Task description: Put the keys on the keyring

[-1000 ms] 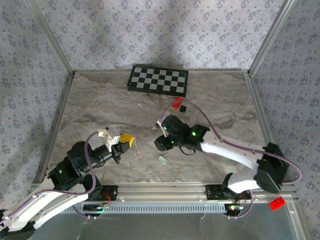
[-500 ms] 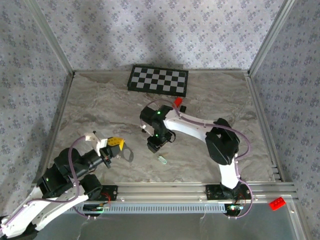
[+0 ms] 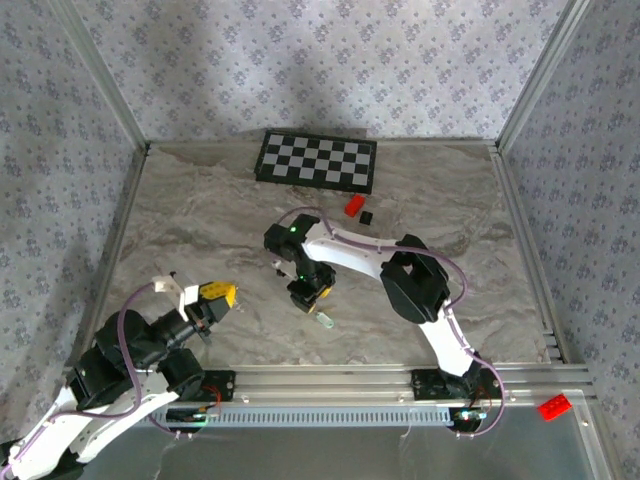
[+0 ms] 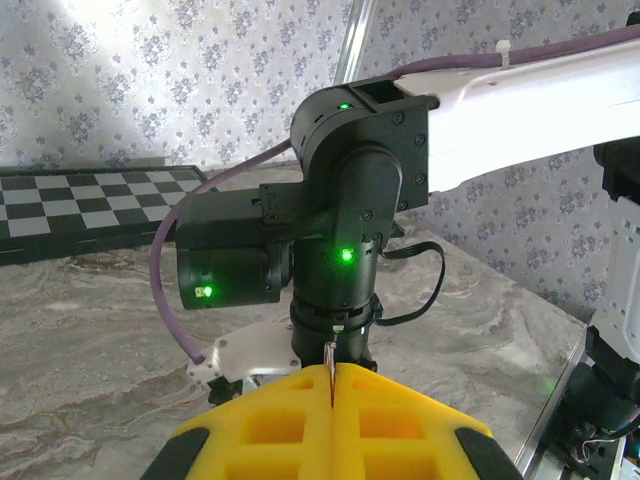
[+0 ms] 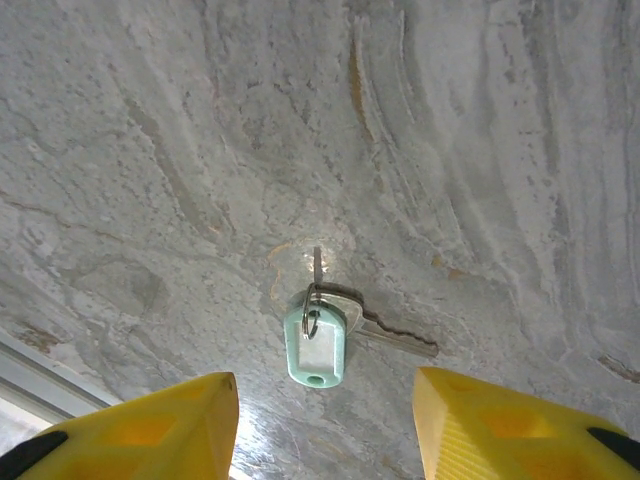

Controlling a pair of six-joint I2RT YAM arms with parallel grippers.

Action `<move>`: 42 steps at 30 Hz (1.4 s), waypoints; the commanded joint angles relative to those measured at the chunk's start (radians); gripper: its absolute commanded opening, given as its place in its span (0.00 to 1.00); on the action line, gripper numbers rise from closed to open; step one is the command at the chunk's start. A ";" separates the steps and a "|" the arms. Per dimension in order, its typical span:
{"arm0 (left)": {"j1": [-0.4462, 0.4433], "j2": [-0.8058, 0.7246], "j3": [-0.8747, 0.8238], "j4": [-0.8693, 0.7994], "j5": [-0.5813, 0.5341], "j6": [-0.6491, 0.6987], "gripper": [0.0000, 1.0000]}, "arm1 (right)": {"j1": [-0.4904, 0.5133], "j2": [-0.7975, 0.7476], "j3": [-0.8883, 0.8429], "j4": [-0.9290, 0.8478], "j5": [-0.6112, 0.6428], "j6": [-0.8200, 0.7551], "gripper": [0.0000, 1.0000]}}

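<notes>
Right claw (image 5: 322,400) spread above pale-green keys (image 5: 318,345), left claw (image 4: 332,405) pinching keyring (image 4: 329,360)

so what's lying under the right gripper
The keys lie on the marble table below the open right gripper: a pale green cap, two silver blades. The cap covers part of their heads.

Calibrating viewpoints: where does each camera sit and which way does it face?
Top: above and behind, looking down on the table; left arm, right arm show.
Left wrist: faces right arm across table; left gripper shut on keyring.
Right wrist: straight down at keys; right gripper open.
Shared: top and right wrist see keys.
</notes>
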 commanded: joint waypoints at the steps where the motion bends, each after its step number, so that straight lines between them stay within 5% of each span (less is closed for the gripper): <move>1: -0.005 -0.013 -0.001 0.010 -0.011 -0.014 0.00 | 0.015 0.036 0.040 -0.071 0.035 -0.008 0.50; 42: -0.007 -0.046 -0.022 0.034 0.009 -0.015 0.00 | 0.023 0.119 0.031 -0.046 0.003 -0.029 0.27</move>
